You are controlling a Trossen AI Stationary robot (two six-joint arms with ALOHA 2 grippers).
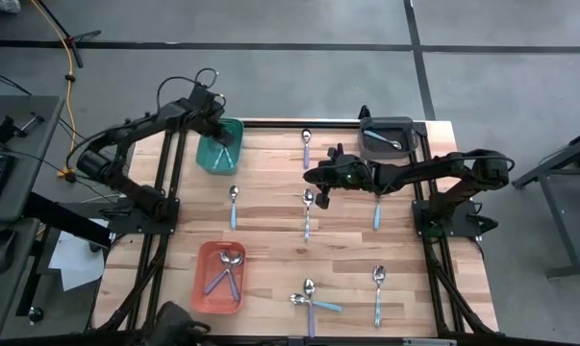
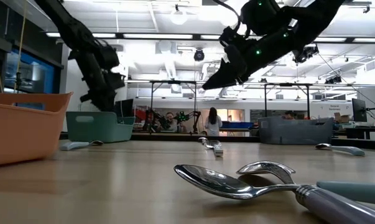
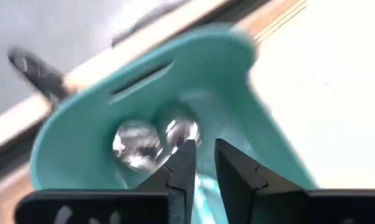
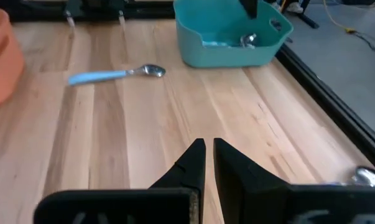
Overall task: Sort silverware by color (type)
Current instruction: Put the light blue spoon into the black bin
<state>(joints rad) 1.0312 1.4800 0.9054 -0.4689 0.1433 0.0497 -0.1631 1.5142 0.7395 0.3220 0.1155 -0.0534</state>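
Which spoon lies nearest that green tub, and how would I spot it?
Start at the teal bin in the wooden table's far left corner, where the left gripper hangs. Just toward the table's middle lies a blue-handled spoon, alone on bare wood. Its neighbour toward the middle has a blue-and-white handle.

The left gripper [image 3: 203,168] shows at the bottom centre of the frame, its two dark fingers [image 3: 184,168] slightly apart with nothing between them. Behind it, mid-frame, sits a teal bin [image 3: 87,124] with shiny spoon bowls [image 3: 137,143] inside. Pale table [image 3: 324,81] fills the right.
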